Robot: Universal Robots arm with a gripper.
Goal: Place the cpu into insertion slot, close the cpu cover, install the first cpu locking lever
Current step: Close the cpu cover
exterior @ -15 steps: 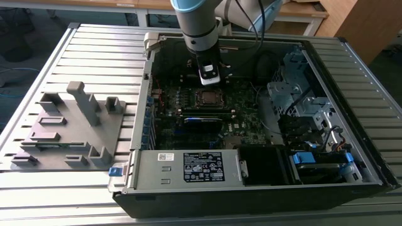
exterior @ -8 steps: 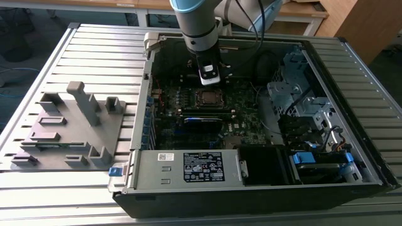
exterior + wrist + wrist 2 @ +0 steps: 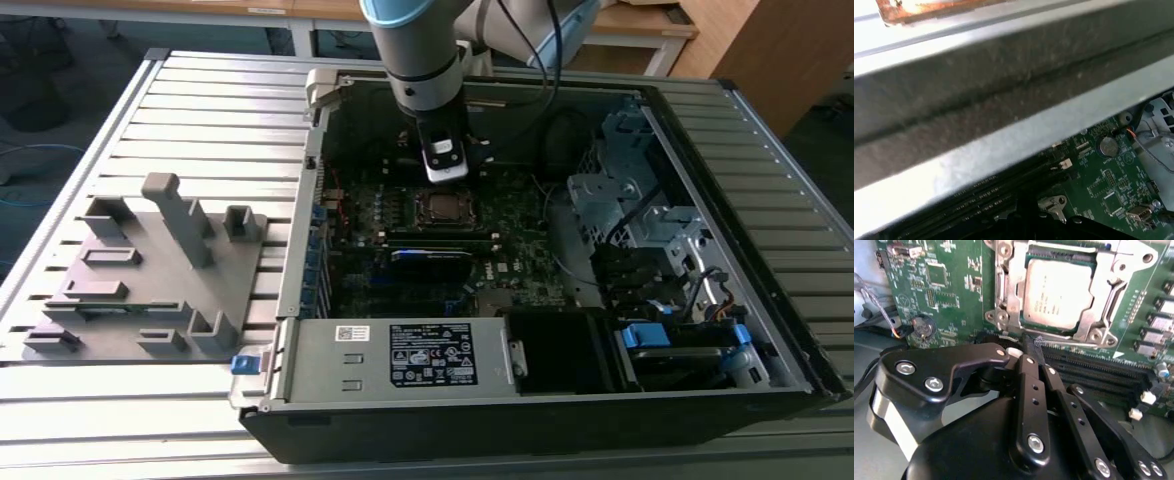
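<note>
The cpu [image 3: 1056, 292] lies flat in its socket on the green motherboard, dull silver top up; the exterior view shows the cpu [image 3: 441, 207] in the open computer case. The cpu cover [image 3: 1106, 297], a silver frame, lies down around it. A thin wire locking lever [image 3: 1074, 344] runs along the socket edge nearest my gripper. My black gripper [image 3: 1033, 347] is shut, its fingertips right at the lever's bent end. In the exterior view the gripper [image 3: 447, 172] hangs just behind the socket.
Black memory slots [image 3: 1094, 370] run beside the socket. A coin battery [image 3: 921, 326] sits on the board. The case wall [image 3: 1004, 75] is close to the wrist. A power supply [image 3: 400, 355] and drive cage [image 3: 641, 200] crowd the case. A grey fixture [image 3: 147, 270] stands outside it.
</note>
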